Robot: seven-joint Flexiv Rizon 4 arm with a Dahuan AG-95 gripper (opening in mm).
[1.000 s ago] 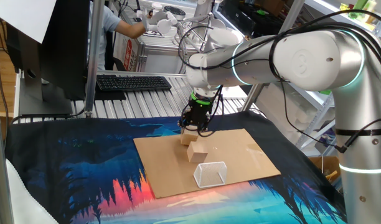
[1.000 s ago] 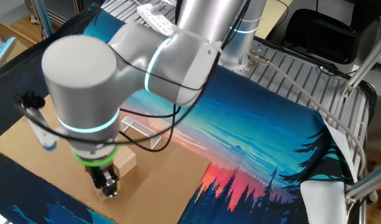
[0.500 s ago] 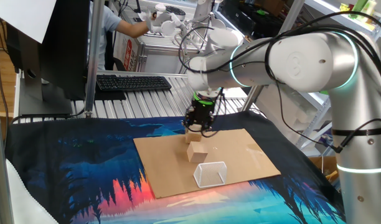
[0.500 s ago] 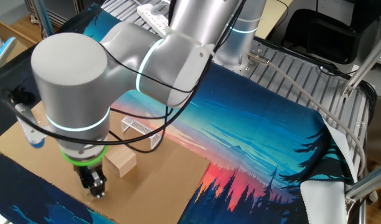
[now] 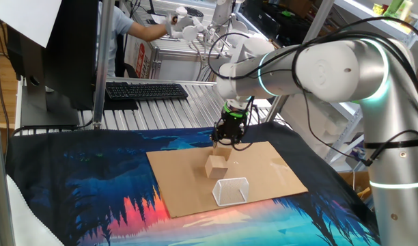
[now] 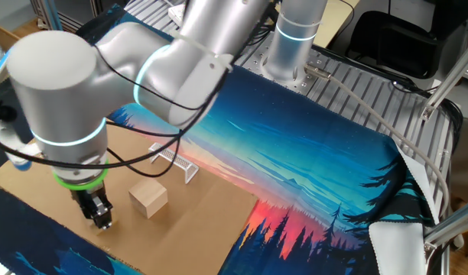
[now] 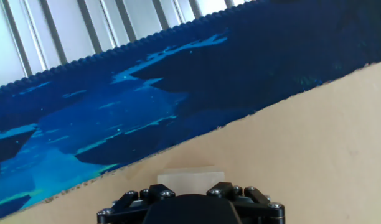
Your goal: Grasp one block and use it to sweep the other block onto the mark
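My gripper [image 5: 226, 142] stands low over the far part of the cardboard sheet [image 5: 270, 171], shut on a pale wooden block [image 7: 190, 176] that shows between its fingers in the hand view. The other block [image 5: 216, 166] lies loose on the cardboard, just in front of and slightly left of the gripper, apart from it. In the other fixed view the gripper [image 6: 101, 219] is left of this loose block [image 6: 148, 200], near the cardboard's edge. The mark is not visible in any view.
A small white goal-shaped frame sits on the cardboard in front of the loose block. A blue patterned cloth [image 5: 79, 184] lies under the cardboard. A keyboard [image 5: 146, 90] and metal rollers are behind.
The gripper has carried its block sideways along the cardboard's far side, away from the loose block. The loose block and the white frame have stayed put.
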